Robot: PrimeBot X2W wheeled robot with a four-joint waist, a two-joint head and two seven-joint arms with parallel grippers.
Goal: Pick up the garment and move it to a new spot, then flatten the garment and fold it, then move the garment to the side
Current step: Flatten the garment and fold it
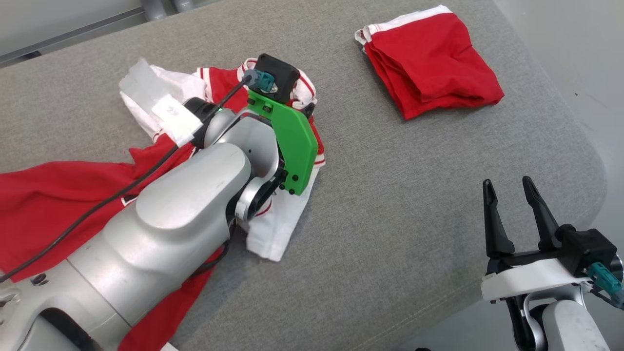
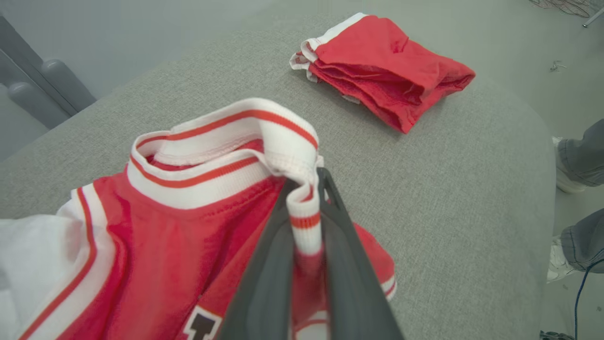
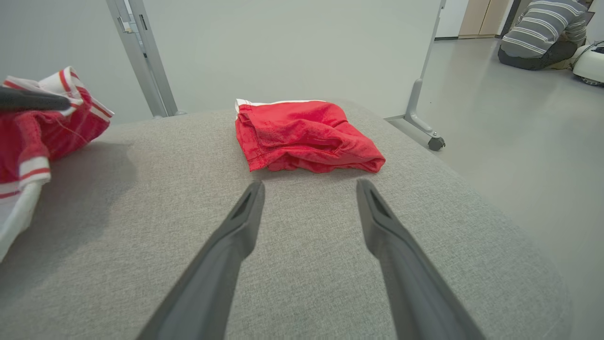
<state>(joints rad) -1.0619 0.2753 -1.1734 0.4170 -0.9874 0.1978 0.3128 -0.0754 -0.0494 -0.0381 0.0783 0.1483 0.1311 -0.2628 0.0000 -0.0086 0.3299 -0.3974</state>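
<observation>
We have the left gripper (image 2: 307,189) clamped on the striped trim (image 2: 222,165) of the garment (image 2: 179,236) (right gripper (image 1: 510,187) spread, idle), so moving, flattening, folding and setting aside all remain.

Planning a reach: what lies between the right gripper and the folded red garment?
Bare grey cushion, from right gripper to folded red garment, as the right wrist view shows.

The garment (image 2: 155,222) shows one cropped, unreadable letter (image 2: 204,325)

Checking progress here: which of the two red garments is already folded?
The red shorts at far right, a neat free-lying stack; the red-and-white jersey is crumpled, its collar pinched in the left gripper.
</observation>
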